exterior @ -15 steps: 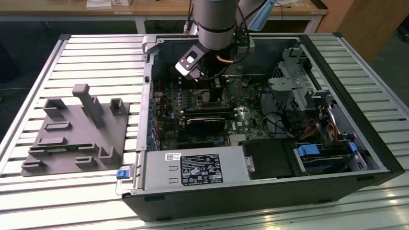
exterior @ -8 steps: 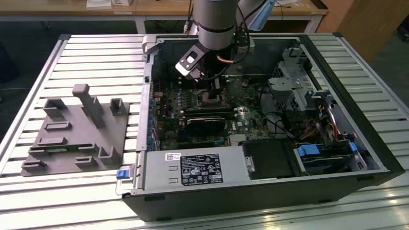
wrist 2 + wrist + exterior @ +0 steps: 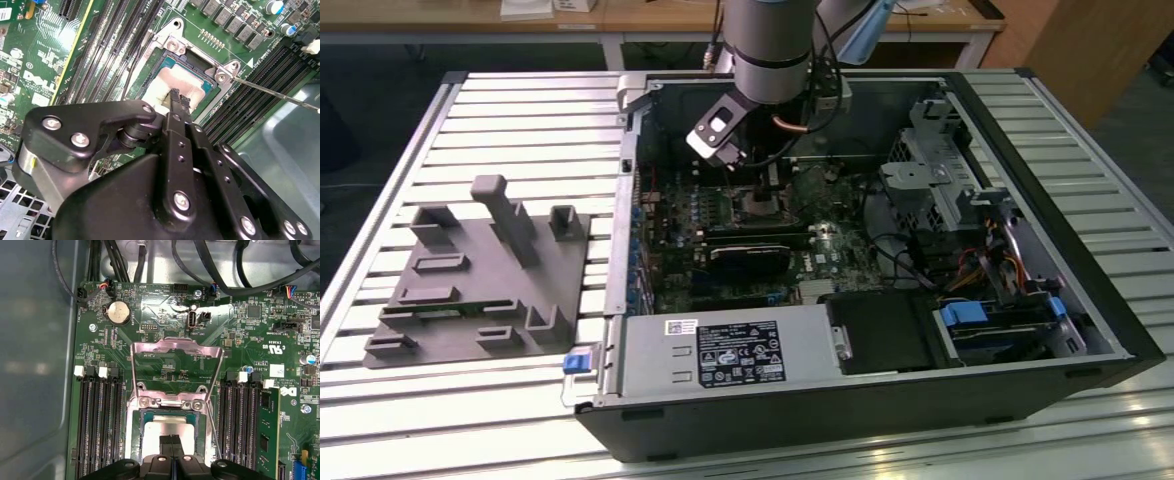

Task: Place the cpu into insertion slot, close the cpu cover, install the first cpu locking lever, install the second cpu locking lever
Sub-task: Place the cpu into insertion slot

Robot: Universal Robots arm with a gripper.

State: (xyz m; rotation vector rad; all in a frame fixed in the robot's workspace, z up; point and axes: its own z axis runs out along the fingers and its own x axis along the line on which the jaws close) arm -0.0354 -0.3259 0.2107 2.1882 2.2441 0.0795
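The cpu [image 3: 167,80] [image 3: 167,430], a pale silvery square chip, lies flat in the insertion slot [image 3: 172,47] [image 3: 132,432] on the green board. My gripper [image 3: 179,98] [image 3: 172,441] hangs right over the chip's middle, its two black fingertips pressed together with nothing between them. The cpu cover [image 3: 175,344], a thin silvery frame, stands swung up and open beyond the socket. One thin wire locking lever [image 3: 270,90] [image 3: 216,387] sticks out unlatched beside the socket. In the exterior view, the gripper [image 3: 762,190] reaches down inside the open computer case over the socket.
Long black memory slots [image 3: 100,425] [image 3: 242,425] flank the socket on both sides. A black graphics card [image 3: 747,262] lies nearer the case front, past it the power supply [image 3: 720,355]. Cables [image 3: 225,287] run along the board's edge. A grey fixture [image 3: 480,280] sits on the table on the exterior view's left.
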